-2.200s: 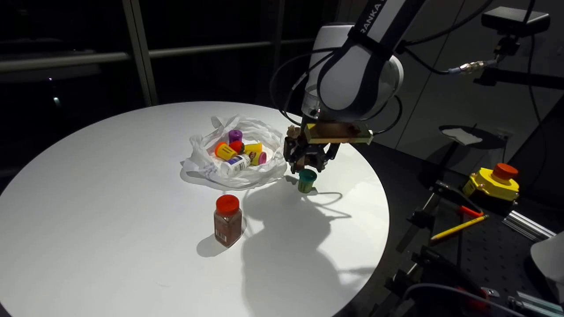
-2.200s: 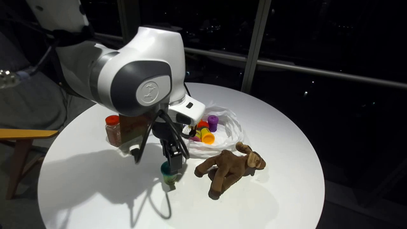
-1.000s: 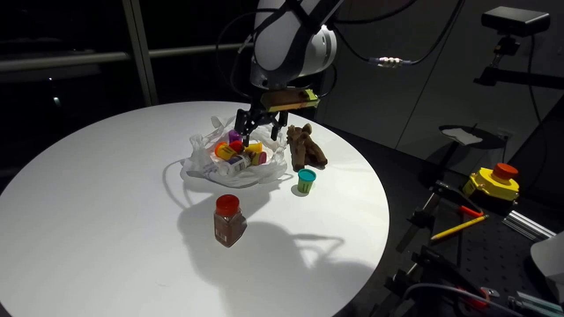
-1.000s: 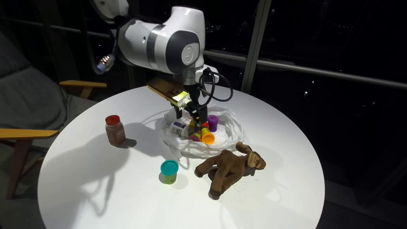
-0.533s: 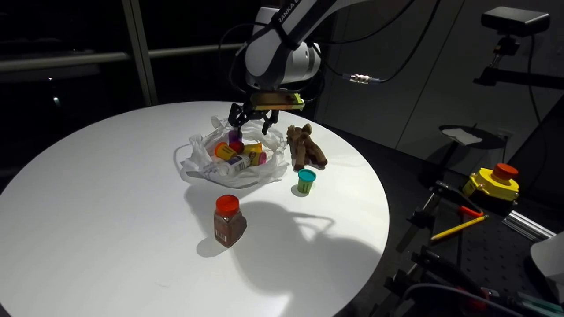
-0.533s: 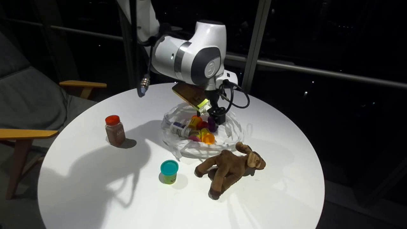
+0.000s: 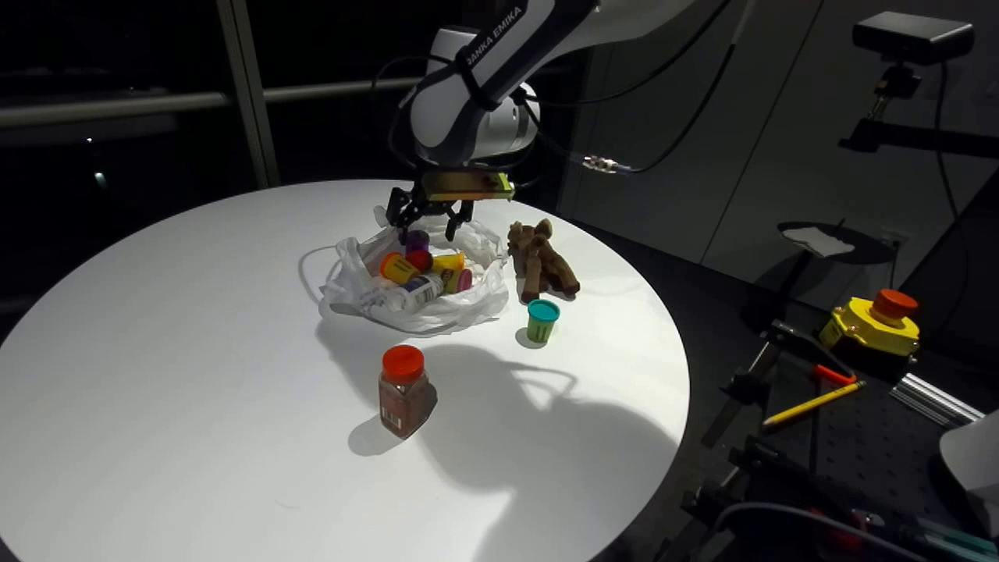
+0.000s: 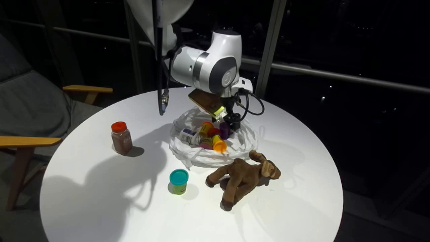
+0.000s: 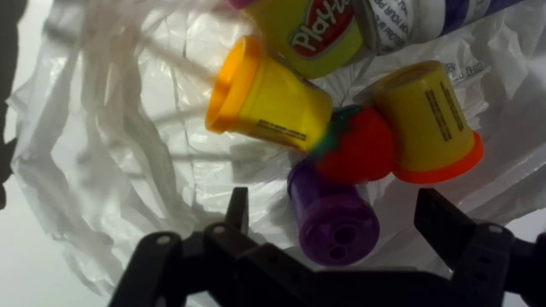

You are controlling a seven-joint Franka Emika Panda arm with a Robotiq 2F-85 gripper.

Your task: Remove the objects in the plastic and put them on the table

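Purple, this container [image 9: 335, 219] seems light, stiff and slippery, so my gripper [image 9: 332, 207], spread wide and empty, should take its sides.

Place reads as robotics lab: Franka Emika arm [image 7: 499, 51], emergency-stop button [image 7: 880, 318], perforated black plate [image 7: 870, 449] and bracketed camera [image 7: 913, 39] in an exterior view. Also noted: wood-armed grey chair [image 8: 35, 97], tall dark windows [image 8: 352, 40].
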